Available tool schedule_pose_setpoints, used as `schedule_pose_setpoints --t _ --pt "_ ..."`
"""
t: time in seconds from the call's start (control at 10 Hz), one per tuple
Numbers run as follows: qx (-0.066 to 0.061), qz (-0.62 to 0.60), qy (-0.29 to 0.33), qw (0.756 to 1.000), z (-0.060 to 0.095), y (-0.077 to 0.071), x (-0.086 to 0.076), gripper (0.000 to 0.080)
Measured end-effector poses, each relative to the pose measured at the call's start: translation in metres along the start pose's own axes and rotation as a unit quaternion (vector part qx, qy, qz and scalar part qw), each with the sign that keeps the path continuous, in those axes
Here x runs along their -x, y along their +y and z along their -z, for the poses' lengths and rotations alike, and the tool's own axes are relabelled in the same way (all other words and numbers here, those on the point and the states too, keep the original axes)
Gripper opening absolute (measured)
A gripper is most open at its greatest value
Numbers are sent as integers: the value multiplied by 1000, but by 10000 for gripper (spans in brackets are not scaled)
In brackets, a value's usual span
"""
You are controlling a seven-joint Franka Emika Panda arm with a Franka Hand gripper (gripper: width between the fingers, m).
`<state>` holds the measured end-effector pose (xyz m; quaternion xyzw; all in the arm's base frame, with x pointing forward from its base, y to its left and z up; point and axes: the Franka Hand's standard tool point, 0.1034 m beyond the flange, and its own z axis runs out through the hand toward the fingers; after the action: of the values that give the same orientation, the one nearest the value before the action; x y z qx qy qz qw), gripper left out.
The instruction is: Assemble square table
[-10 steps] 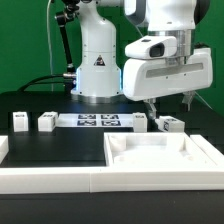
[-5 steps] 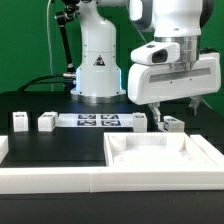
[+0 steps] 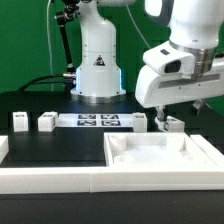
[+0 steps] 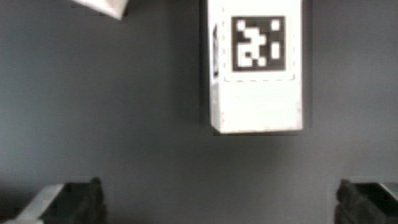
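Since half a second ago the gripper (image 3: 177, 111) has swung toward the exterior view's right and dropped slightly. The legs, the tabletop and the marker board lie as they did.

The fingers (image 4: 68, 203) stand wide apart and hold nothing, with bare dark table (image 4: 125, 130) between them in the wrist view. Beyond the gap in that view lies a leg (image 4: 254, 70), flat on the table and clear of both fingers. Its black-and-white tag faces up. A corner of another white part (image 4: 103, 6) shows at the picture's edge; which part it is cannot be told.

In the exterior view the gripper hangs over the table just past the marker board's (image 3: 97, 121) end on the exterior view's right, where that leg lies. A second leg (image 3: 137, 119) sits right at that end of the board. Off the board's other end stand a third leg (image 3: 46, 121), near the board, and a fourth leg (image 3: 19, 122), farther out.

The tabletop (image 3: 118, 150) lies hollow side up on the camera's side of the board, toward the exterior view's right. A low white wall (image 3: 50, 180) runs along the table edge, nearer the camera than the board.

Behind the board stands the arm base (image 3: 97, 80) with a triangular sticker (image 3: 97, 62). No writing on it can be read, and the tags show only block patterns.
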<state>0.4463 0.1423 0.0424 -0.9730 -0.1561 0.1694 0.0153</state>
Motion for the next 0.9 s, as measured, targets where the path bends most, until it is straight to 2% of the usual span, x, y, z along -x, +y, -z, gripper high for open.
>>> schedule_pose_setpoints --t 0.2,0.5,0.9 --pt "-4 5 -70 997 -4 -5 3 649" --pt "-12 7 -142 990 -15 -8 6 649" --pt "-21 17 -266 964 -31 -17 16 649"
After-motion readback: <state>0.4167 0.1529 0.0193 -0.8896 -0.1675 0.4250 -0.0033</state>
